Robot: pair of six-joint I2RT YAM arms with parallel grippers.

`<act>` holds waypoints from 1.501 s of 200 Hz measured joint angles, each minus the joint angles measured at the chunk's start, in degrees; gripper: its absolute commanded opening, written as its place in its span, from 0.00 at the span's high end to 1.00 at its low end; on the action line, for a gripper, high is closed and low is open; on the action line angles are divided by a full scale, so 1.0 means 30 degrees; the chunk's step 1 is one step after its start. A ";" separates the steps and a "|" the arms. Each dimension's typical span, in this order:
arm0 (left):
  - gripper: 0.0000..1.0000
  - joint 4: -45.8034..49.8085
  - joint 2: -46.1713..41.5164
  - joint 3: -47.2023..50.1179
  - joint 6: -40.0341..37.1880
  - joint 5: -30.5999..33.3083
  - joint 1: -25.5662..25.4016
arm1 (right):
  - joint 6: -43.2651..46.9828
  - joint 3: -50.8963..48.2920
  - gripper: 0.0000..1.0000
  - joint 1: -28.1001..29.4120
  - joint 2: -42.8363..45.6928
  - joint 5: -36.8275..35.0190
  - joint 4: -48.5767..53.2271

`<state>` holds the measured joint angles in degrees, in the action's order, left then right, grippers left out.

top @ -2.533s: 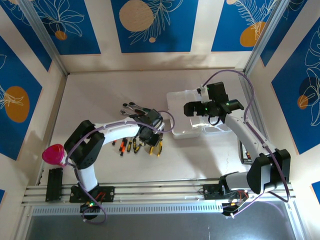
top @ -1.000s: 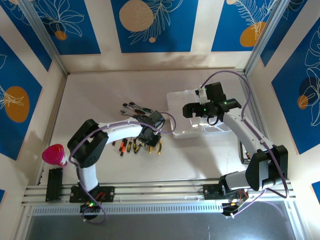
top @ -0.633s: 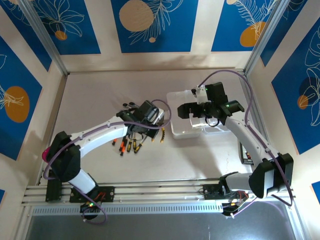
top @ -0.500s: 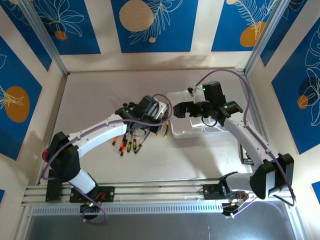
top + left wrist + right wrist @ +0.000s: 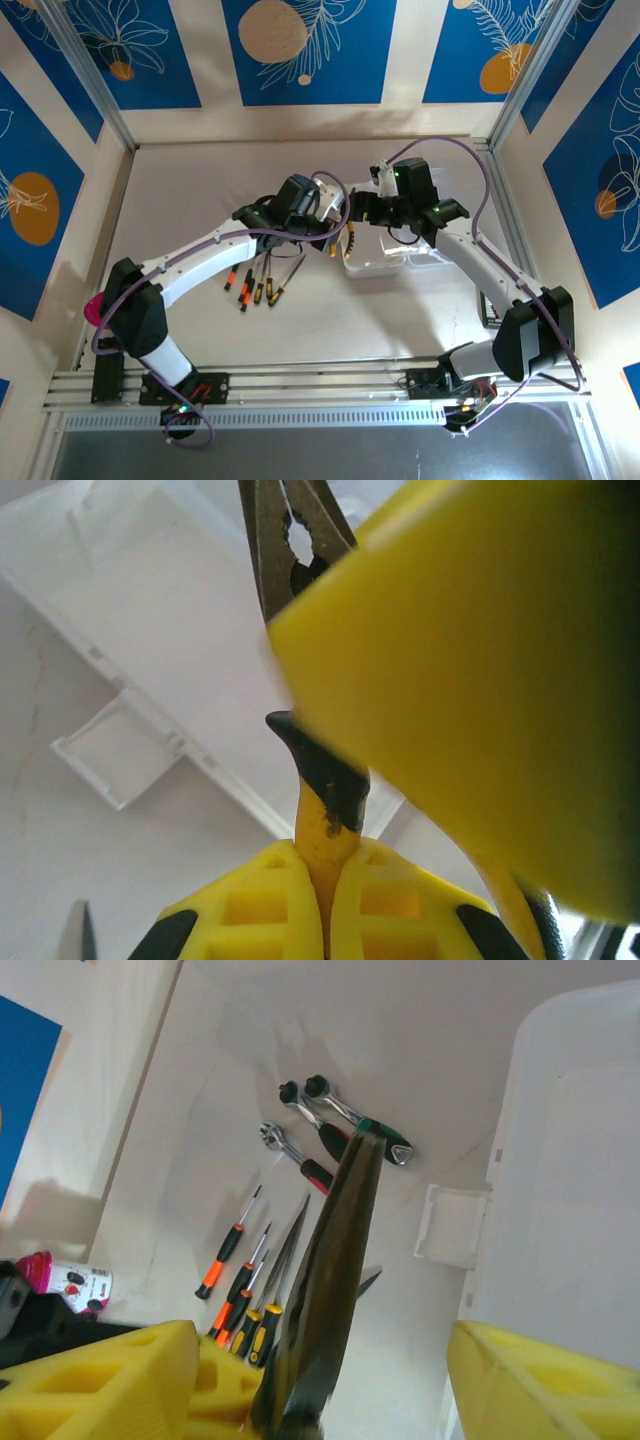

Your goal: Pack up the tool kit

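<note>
Gripping yellow-handled pliers [image 5: 322,780] in left claw [image 5: 333,226], over edge of clear case [image 5: 570,1160]. Straddling pliers' metal nose with right claw [image 5: 320,1370], jaws apart, not closed on it.

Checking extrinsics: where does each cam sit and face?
Top external: above and behind, looking down on the table; both arms show.
Left wrist: on the left end effector, facing the case; its fingers clamp the pliers.
Right wrist: on the right end effector, looks across the table at screwdrivers; its fingers flank the pliers.
Shared: pliers, case.
</note>
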<state>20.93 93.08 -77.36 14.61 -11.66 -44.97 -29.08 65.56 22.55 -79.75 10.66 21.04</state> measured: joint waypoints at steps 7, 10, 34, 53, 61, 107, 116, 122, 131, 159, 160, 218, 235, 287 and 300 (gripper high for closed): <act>1.00 -0.0248 0.0000 0.0044 0.0007 -0.0248 0.0087 | -0.0087 0.0000 0.37 0.0007 -0.0189 -0.0044 -0.0117; 1.00 -0.0335 0.0000 0.0066 0.0007 -0.0379 0.0117 | -0.0095 0.0000 0.39 0.0007 -0.0277 -0.0051 -0.0160; 1.00 -0.1115 0.0000 0.0284 0.0029 -0.1304 0.0386 | -0.0430 0.0058 0.61 0.0080 -0.0838 -0.0036 -0.0401; 1.00 -0.1399 0.0058 0.0517 0.0117 -0.1843 0.0692 | -0.0721 0.0561 0.79 0.0204 -0.1195 0.0007 -0.0568; 1.00 -0.1494 0.0087 0.0539 0.0160 -0.2040 0.0823 | -0.0656 0.0823 0.86 0.0262 -0.1297 0.0015 -0.0605; 0.36 -0.2157 0.0372 0.0517 0.0226 -0.2747 0.1712 | -0.0080 0.1982 1.00 -0.0372 -0.1683 -0.0066 -0.0036; 0.21 -0.1989 0.0306 0.0517 0.0095 -0.2681 0.2120 | 0.0357 0.2229 1.00 -0.0831 -0.1960 -0.0015 0.0248; 0.14 -0.1807 0.0226 0.0517 0.0073 -0.2506 0.2397 | 0.0707 0.2448 1.00 -0.1173 -0.2237 0.0029 0.0510; 0.04 -0.1501 -0.0022 0.0554 0.0044 -0.2222 0.2951 | 0.1341 0.2885 1.00 -0.1596 -0.2739 0.0036 0.0947; 0.00 -0.0641 -0.1647 0.1698 -0.0051 -0.0503 0.4932 | 0.3687 0.5136 1.00 -0.2353 -0.5217 -0.0058 0.2820; 0.00 -0.0612 -0.1690 0.1741 -0.0051 -0.0452 0.4976 | 0.3738 0.5202 1.00 -0.2361 -0.5297 -0.0066 0.2856; 0.00 0.2805 -0.2477 0.5013 -0.0029 0.4029 0.7053 | 0.5588 0.6732 1.00 -0.1304 -0.9413 -0.1064 0.3563; 0.00 0.3359 -0.2528 0.5909 0.0015 0.4488 0.7213 | 0.5413 0.6725 1.00 -0.0976 -1.0069 -0.1450 0.3330; 0.00 0.3767 -0.2900 0.6703 0.0007 0.5136 0.7730 | 0.4371 0.6717 0.94 -0.0342 -1.1162 -0.2339 0.2346; 0.00 0.3738 -0.2900 0.6754 0.0007 0.5187 0.7781 | 0.4204 0.6717 0.91 -0.0321 -1.1344 -0.2594 0.2200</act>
<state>32.14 84.38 -57.10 14.63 3.90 -21.63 -16.47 85.71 21.58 -113.78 2.87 27.64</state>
